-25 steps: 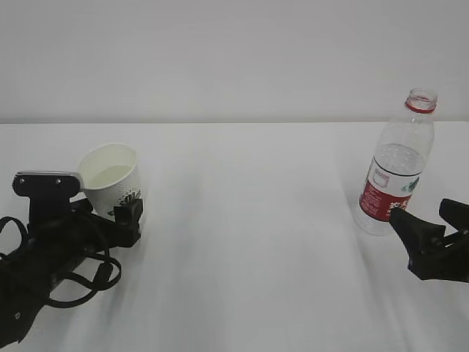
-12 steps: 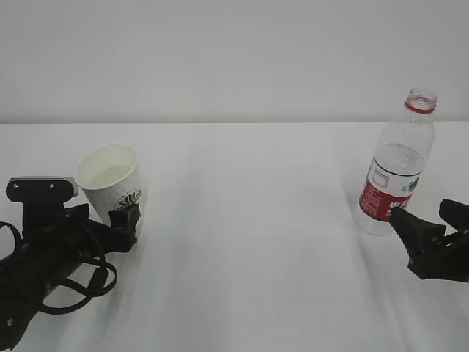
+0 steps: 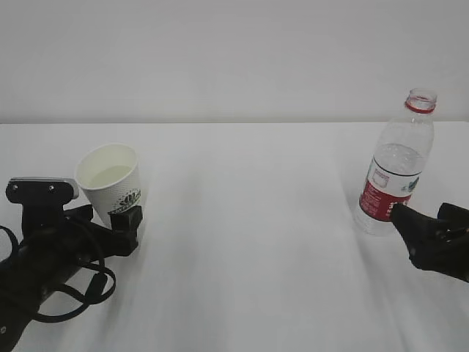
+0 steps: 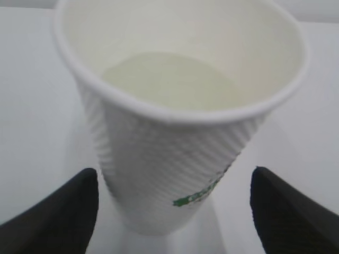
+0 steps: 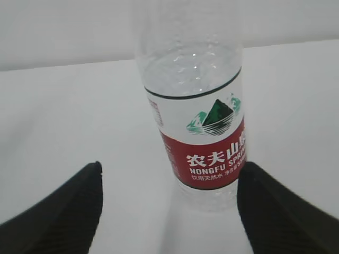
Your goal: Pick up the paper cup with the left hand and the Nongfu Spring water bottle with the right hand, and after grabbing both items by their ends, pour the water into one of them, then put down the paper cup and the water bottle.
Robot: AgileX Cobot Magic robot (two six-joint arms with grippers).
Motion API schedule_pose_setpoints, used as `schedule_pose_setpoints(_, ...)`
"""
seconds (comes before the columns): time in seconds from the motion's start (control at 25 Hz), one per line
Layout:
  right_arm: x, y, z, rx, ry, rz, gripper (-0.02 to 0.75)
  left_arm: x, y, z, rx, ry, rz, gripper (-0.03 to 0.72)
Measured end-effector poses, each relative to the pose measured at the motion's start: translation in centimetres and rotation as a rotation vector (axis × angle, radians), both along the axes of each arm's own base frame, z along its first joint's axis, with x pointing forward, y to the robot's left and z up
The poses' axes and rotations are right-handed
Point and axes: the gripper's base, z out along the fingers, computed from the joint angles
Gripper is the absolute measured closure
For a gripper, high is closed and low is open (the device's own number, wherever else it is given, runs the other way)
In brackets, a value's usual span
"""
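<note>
The paper cup [image 4: 175, 116] is flanked by the wide-open left gripper [image 4: 175, 211], untouched. The Nongfu Spring water bottle [image 5: 198, 121], its neck cropped, is framed by the right gripper [image 5: 169, 211], seemingly without contact.

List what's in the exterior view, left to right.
left hand → paper cup → Nongfu Spring water bottle → right hand, all on the white table
</note>
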Motion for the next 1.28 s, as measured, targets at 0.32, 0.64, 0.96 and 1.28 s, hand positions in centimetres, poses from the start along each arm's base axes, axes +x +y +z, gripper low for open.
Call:
schedule_pose_setpoints(0.32, 0.0, 0.0, 0.0, 0.018, 0.005, -0.006, 0.145, -1.1, 0.7, 0.3, 0.009, 0.017, 0.000, 0.061)
schedule_pose_setpoints(0.64, 0.0, 0.1, 0.0, -0.097, -0.026, 0.046, 0.145, -1.5, 0.5, 0.4, 0.011, 0.018, -0.037, 0.093)
schedule_pose_setpoints(0.96, 0.0, -0.2, 0.0, -0.146, -0.037, 0.025, 0.145, -1.4, 0.1, 1.3, -0.004, -0.012, -0.078, 0.101)
schedule_pose_setpoints(1.28, 0.1, -0.2, 0.0, -0.146, -0.038, 0.023, 0.145, -1.3, 0.0, 3.3, -0.041, -0.077, -0.082, 0.151)
